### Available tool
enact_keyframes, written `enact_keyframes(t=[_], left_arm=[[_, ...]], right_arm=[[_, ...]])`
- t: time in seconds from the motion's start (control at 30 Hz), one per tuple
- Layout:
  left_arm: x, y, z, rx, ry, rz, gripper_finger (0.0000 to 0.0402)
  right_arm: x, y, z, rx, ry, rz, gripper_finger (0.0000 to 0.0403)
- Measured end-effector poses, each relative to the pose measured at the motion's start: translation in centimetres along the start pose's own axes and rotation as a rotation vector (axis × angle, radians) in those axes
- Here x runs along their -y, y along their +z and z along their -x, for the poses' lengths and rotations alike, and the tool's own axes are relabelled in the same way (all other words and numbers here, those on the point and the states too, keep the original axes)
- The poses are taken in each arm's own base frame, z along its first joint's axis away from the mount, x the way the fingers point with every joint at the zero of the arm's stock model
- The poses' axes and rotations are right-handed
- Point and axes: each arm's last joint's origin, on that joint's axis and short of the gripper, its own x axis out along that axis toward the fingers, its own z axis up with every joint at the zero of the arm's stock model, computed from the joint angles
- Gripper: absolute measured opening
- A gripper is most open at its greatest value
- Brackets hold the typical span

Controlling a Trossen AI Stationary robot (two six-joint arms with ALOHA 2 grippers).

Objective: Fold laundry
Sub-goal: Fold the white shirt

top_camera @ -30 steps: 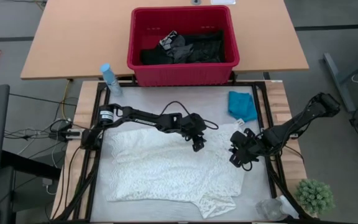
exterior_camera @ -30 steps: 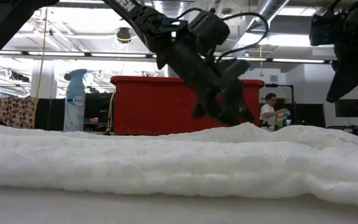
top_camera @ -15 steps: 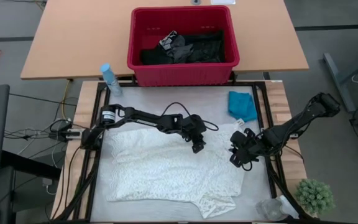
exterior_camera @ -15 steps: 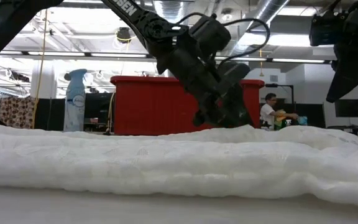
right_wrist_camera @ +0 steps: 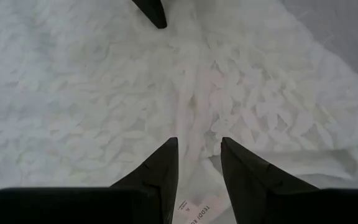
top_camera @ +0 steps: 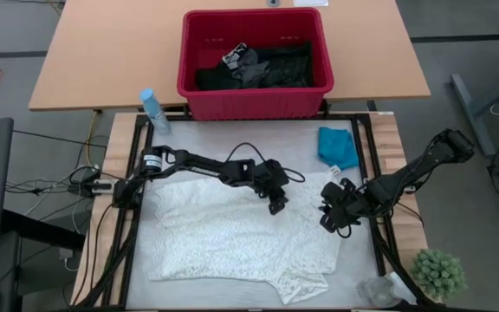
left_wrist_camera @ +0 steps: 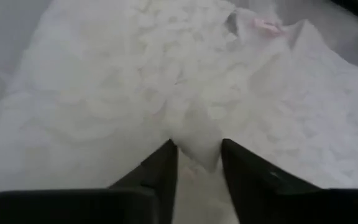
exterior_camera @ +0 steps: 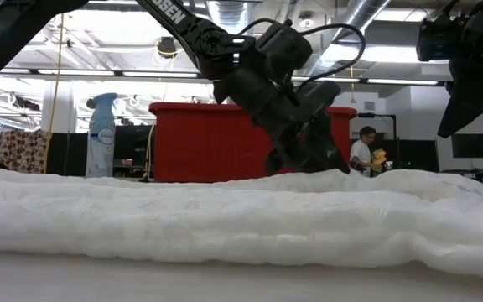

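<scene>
The left arm is down on, and the right arm hovers above, the white lacy-textured garment (top_camera: 241, 238), which lies spread across the pale mat of the work table (top_camera: 232, 139), its far edge bunched into a low ridge. The left gripper (top_camera: 275, 204) sits on that far edge near the middle, and the left wrist view shows a small peak of white lace between its two dark fingers (left_wrist_camera: 160, 171), which are closing on a fold of the fabric. The right gripper (top_camera: 334, 218) is above the garment's right-hand far corner, jaws partly apart with lace running between them in its own wrist view; they do not bite the cloth yet. A small teal garment (top_camera: 336, 147) waits near the right rear of the mat, and black clothes (top_camera: 258, 65) sit in the red slotted plastic basket (top_camera: 199, 95) on the wooden desk behind. The danger now looks like an uneven lift: the fold between the left fingers is thin, and open lace could slip out or snag on a fingertip. If the right side gets no real hold, one corner would rise alone and the fold would skew or drag the whole piece sideways.
</scene>
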Motion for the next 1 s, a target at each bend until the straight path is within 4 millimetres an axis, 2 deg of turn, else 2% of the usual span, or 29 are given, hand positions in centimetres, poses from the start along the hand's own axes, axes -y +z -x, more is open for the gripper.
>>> enact_keyframes(t=[0.17,0.23,0.47,0.67,0.8,1.0], left_arm=[[0.2,0.0,0.0,0.004,-0.013,-0.011,0.0024],[0.1,0.1,0.0,0.002,-0.017,0.007,0.0007],[-0.1,0.1,0.0,-0.003,-0.025,0.015,0.0002],[-0.3,0.2,0.1,-0.002,-0.019,0.002,0.0002],[-0.3,0.1,0.1,-0.004,-0.019,-0.008,0.0002],[-0.3,0.2,0.1,-0.004,-0.019,-0.012,0.0002]], right_arm=[[0.4,-0.4,0.0,-0.035,-0.042,-0.02,0.0145],[0.4,-0.8,0.1,-0.058,-0.051,-0.01,0.0145],[0.1,-1.6,0.3,-0.064,-0.042,-0.088,0.016],[0.4,-3.3,-1.7,-0.021,-0.004,-0.221,0.0207],[0.7,-4.0,-2.8,-0.003,0.03,-0.248,0.0239],[0.9,-4.6,-3.4,-0.012,0.045,-0.221,0.0241]])
